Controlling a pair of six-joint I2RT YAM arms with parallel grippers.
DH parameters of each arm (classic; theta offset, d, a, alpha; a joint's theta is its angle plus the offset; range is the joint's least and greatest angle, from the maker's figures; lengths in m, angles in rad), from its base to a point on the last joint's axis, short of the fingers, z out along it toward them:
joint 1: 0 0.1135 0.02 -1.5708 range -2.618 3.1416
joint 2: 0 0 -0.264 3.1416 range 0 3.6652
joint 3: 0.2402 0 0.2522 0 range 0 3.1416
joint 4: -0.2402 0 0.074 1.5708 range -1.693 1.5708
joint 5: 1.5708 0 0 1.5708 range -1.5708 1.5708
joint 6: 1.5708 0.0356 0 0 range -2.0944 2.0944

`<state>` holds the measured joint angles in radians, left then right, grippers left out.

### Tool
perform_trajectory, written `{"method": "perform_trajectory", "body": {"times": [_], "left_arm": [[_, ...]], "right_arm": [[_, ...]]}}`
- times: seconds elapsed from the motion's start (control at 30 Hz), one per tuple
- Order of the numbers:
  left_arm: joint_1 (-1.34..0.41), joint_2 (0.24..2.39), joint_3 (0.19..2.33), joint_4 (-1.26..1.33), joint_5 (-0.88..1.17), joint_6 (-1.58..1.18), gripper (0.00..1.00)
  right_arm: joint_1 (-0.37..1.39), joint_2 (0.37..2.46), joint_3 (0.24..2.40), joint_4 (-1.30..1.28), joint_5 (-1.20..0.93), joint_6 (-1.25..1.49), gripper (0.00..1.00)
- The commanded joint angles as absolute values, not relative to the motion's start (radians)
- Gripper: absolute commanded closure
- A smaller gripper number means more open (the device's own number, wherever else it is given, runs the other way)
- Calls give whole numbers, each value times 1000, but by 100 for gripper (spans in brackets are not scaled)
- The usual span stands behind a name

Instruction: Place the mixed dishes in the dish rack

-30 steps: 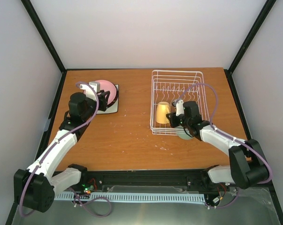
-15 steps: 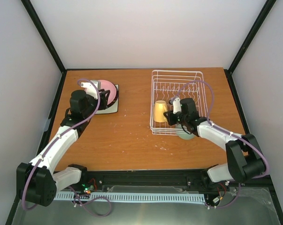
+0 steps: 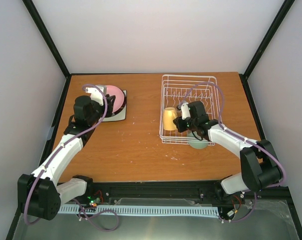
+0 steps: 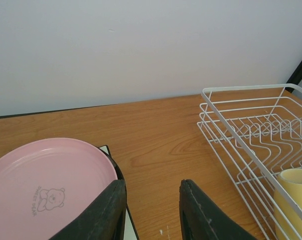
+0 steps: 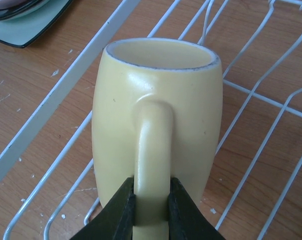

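The pale yellow mug stands upright inside the near-left part of the white wire dish rack. My right gripper is shut on its handle. The pink round plate tops a stack on a black-rimmed plate and a white square plate at the far left. My left gripper is open, its left finger at the pink plate's right edge. The rack and mug also show in the left wrist view.
A mint-green dish lies on the table just in front of the rack, partly under my right arm. The stack's dark edge shows in the right wrist view. Grey walls close the table on three sides.
My right gripper has carried the mug a little to the left and farther into the rack. My left gripper has shifted slightly toward the pink plate.
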<state>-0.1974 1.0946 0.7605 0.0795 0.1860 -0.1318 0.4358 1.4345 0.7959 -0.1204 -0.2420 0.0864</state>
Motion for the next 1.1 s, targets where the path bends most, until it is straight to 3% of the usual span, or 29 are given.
{"method": "perform_trajectory", "body": {"times": [0.0, 0.43, 0.53, 0.67, 0.73, 0.87, 1.07], "left_arm": [[-187, 1080, 805, 65, 175, -109, 69], [-186, 1076, 822, 32, 160, -96, 69], [-179, 1077, 829, 14, 159, -97, 69], [-102, 1077, 828, 4, 260, -142, 66], [-59, 1077, 827, 1, 308, -160, 66], [-41, 1073, 832, -8, 308, -150, 66], [-40, 1065, 828, -18, 295, -140, 67]], "right_arm": [[448, 1461, 808, -336, -196, 81, 86], [447, 1483, 834, -463, -188, 122, 82], [446, 1451, 824, -451, -175, 126, 72], [446, 1385, 799, -427, -153, 131, 67], [444, 1357, 793, -416, -139, 134, 69], [439, 1343, 792, -389, -143, 134, 91], [436, 1415, 805, -367, -224, 151, 82]]}}
